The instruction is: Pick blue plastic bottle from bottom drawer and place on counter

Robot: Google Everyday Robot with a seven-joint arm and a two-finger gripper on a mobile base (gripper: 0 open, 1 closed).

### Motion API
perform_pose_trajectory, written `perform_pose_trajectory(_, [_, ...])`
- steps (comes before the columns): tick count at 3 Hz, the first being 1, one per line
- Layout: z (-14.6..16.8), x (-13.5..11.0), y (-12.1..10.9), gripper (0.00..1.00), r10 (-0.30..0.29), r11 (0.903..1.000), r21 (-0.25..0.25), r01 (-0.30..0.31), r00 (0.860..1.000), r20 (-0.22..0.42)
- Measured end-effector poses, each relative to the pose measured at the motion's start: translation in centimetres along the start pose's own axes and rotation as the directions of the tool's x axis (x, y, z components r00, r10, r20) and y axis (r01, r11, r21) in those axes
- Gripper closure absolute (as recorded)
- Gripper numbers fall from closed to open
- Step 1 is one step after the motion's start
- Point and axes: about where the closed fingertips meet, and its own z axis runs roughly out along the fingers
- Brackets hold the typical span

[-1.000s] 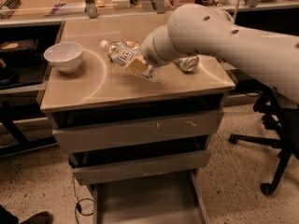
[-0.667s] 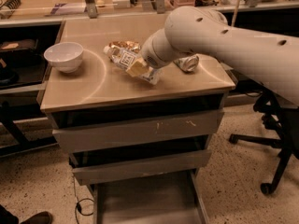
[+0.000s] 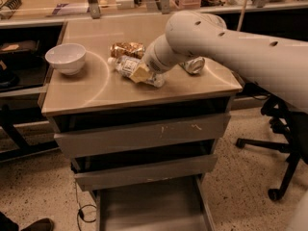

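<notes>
Clear plastic with a white screw cap and a printed white label: the small blue plastic bottle (image 3: 126,66) lies on its side on the glossy beige counter (image 3: 96,93), right under the two-finger gripper (image 3: 141,73). The claw's tan tip sits across the bottle's middle, and the cap end pokes out past it toward the bowl. Whether the claw is clenched on the bottle or has let it go, I cannot tell.

The bottle is probably light, with thin walls that would dent under a hard squeeze. Being round and smooth, it could roll or slip. The labelled middle, taken across the width, looks like the safest place to hold it. The narrow cap end would likely twist out of a grip.

Just behind the claw lies a gold-brown shiny can (image 3: 127,49), close enough to get nudged if the bottle rolls. A silver-green metal can (image 3: 194,65) lies on the far side of the big white arm (image 3: 226,42). A white round bowl (image 3: 66,57) stands well apart from the claw, out beyond the cap end. Far below the claw, the wide grey bottom drawer (image 3: 149,206) stands pulled out.
</notes>
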Motion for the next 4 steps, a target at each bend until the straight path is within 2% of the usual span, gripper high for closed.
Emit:
perform_pose_trajectory(1, [0.0, 0.0, 0.0, 0.81, 0.0, 1.0, 0.0, 0.0, 1.0, 0.0])
perform_pose_trajectory(4, [0.0, -0.01, 0.01, 0.11, 0.0, 1.0, 0.0, 0.0, 1.0, 0.0])
